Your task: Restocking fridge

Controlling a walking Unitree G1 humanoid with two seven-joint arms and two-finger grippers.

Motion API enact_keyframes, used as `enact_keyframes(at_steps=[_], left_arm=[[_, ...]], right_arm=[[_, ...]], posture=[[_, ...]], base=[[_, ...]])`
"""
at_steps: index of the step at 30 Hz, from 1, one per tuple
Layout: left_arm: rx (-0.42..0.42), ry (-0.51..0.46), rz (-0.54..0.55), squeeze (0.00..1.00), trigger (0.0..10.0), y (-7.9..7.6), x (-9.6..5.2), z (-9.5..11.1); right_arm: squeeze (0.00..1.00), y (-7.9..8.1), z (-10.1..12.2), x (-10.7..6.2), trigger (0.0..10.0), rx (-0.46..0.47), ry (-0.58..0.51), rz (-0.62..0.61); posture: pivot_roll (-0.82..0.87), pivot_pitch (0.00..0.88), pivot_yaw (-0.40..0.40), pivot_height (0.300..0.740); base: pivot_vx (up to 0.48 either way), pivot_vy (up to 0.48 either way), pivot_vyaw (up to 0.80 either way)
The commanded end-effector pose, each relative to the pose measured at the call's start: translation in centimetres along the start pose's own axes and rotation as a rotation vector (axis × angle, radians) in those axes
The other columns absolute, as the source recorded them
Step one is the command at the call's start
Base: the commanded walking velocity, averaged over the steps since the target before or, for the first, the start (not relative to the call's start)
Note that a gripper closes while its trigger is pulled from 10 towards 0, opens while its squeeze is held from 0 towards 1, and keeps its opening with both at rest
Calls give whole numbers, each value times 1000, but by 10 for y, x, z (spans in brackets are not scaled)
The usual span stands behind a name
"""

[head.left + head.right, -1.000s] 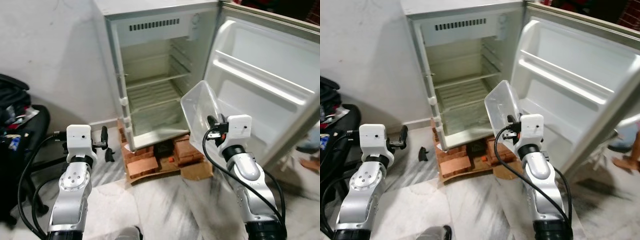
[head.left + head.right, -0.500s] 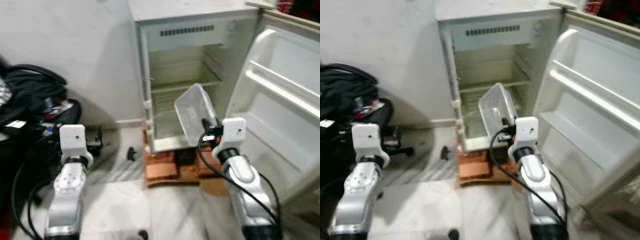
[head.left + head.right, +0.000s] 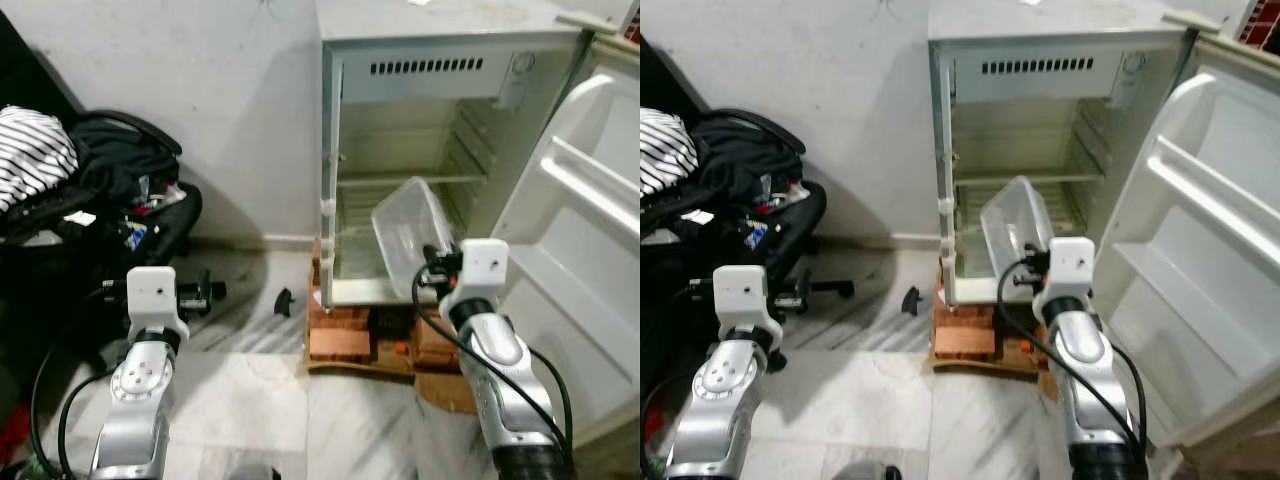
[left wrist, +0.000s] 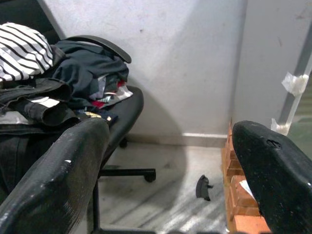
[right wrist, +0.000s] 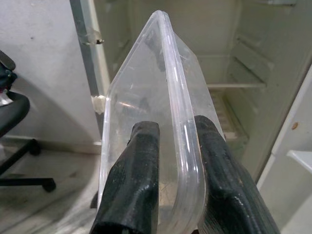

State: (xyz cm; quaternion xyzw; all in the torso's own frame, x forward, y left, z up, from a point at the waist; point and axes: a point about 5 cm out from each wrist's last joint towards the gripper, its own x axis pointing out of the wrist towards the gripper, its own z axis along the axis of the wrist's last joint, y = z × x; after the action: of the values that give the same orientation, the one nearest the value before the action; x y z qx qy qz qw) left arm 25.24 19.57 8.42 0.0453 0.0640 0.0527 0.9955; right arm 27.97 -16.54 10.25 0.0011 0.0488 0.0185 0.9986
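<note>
1. The right end effector is clenched on the rim of a clear tub, held tilted before the open fridge.
2. The left end effector is released, near a chair piled with clothes.

The fridge stood against the wall on a stack of bricks, its door swung wide to the right, and the plastic container sat tilted in front of the lower shelves, pinched by the right gripper. Off to the left was an office chair heaped with clothes, the left gripper just before it. A small clip-like piece lay on the floor between chair and bricks.
</note>
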Motion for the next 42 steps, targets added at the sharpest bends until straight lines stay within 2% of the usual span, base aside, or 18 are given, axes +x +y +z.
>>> enact_keyframes(at_steps=[1, 4, 7, 15, 27, 37, 42], left_arm=[[2, -27, -4, 0, 10000, 1, 4, 6], [1, -29, -6, 0, 10000, 0, 4, 6], [-1, -32, -7, 0, 10000, 0, 4, 7], [-4, -33, -7, 0, 10000, -1, 3, 7], [-14, -28, -7, 0, 10000, -2, 4, 7], [-14, -29, -14, 0, 10000, -2, 4, 6], [-24, -17, -21, 0, 10000, -3, 4, 5]], right_arm=[[0, 2, 2, 4, 10000, -23, 1, -10], [0, 1, 0, 5, 10000, -37, 5, -14], [0, 3, -4, 5, 10000, 50, 23, 13], [0, 2, -6, 7, 10000, 25, 48, 9], [0, 4, -9, 9, 10000, 50, 62, 37], [0, 4, -9, 10, 10000, 51, 63, 44], [0, 2, -8, 11, 10000, 44, 52, 18]], posture=[[58, 0, 8, 740], [58, 0, 7, 740], [58, 0, 5, 740], [60, 0, 2, 740], [63, 0, -2, 740], [64, 0, -2, 740], [66, 0, -3, 740]], base=[[349, 0, 0], [349, 0, 0], [354, 0, 0], [352, 0, 0], [311, 0, 0], [287, 369, 0], [118, 0, 0]])
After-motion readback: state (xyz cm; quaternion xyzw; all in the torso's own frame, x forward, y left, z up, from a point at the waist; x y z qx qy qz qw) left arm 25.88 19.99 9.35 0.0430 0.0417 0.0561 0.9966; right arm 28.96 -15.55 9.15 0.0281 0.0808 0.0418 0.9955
